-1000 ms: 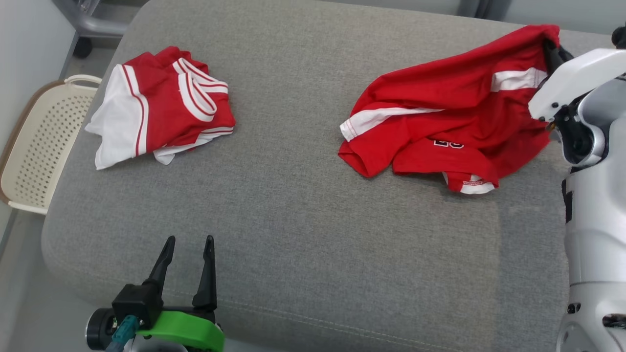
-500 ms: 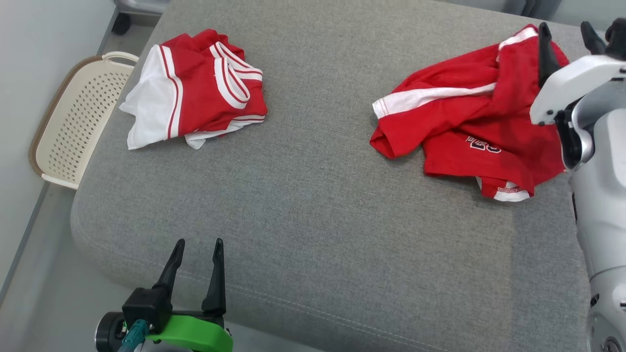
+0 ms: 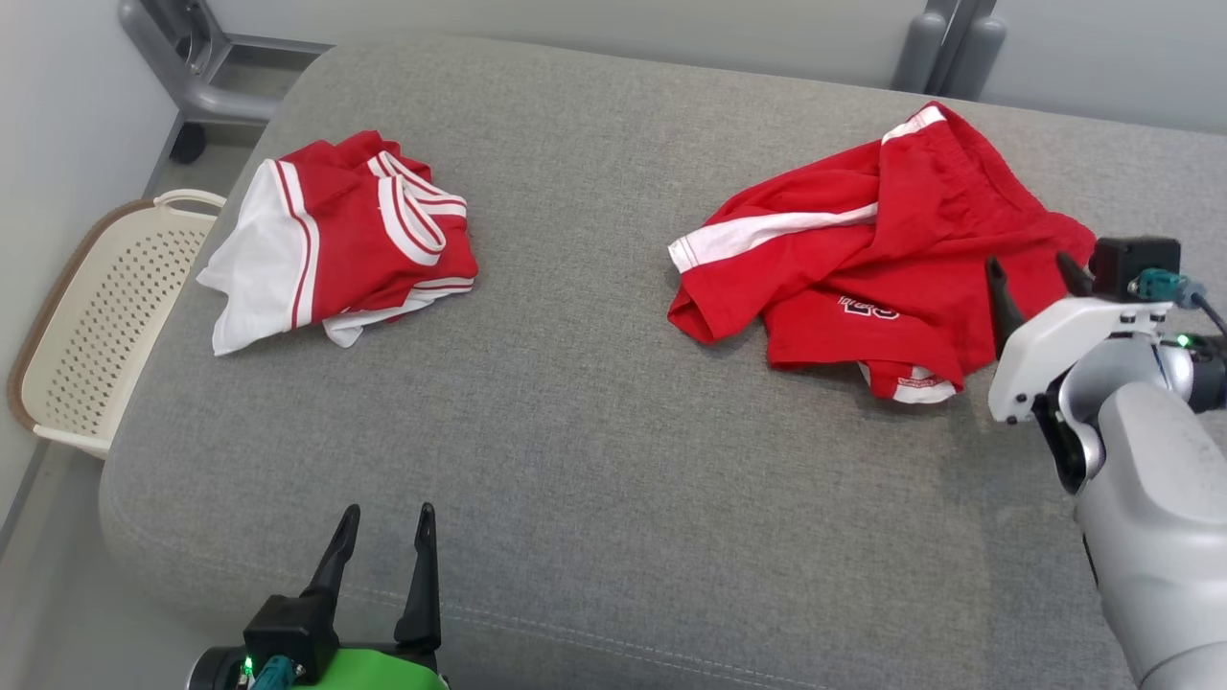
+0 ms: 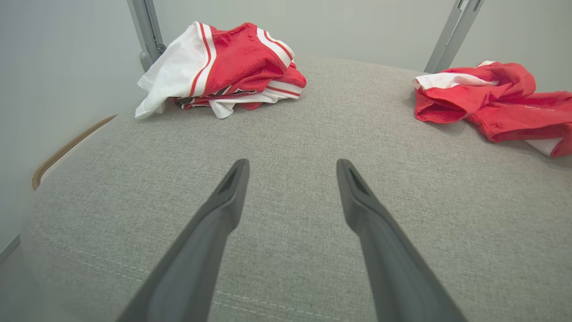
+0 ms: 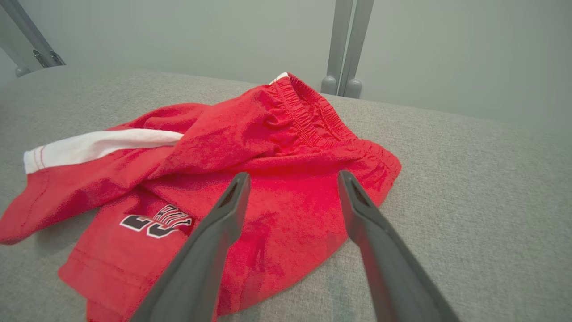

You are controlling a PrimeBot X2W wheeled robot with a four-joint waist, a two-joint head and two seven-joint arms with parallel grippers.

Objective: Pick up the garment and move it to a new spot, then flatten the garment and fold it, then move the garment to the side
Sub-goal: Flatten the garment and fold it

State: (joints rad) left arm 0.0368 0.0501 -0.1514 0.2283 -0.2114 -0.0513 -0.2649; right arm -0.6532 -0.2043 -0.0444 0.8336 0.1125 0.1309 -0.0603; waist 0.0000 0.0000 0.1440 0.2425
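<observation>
left gripper [image 3: 387, 513] [image 4: 291, 165]: low over the near edge of the cushion [image 3: 594, 460], fingers wide, nothing between them, well apart from both garments.
right gripper [image 3: 1028, 264] [image 5: 293, 175]: fingers wide and empty, hovering at the near right edge of the shorts [image 3: 863, 259] [image 5: 277, 147], tips pointing into the cloth.
shorts: crumpled on the cushion's right half, straight ahead of my right fingers; waistband far right, white-striped leg hem trailing to my left.
long axis: roughly left-right, across the line of my right fingers.
nearer arm: right, by a lot; I'd start flattening from there.
jersey [image 3: 335, 244]: bunched far left, well apart from the shorts; basket [image 3: 96, 307] beside the cushion.
change: a second ago my right fingers pinched the waistband with cloth hanging; now let go, shorts lie slack, arm drawn back toward me. Head camera shifted too.
</observation>
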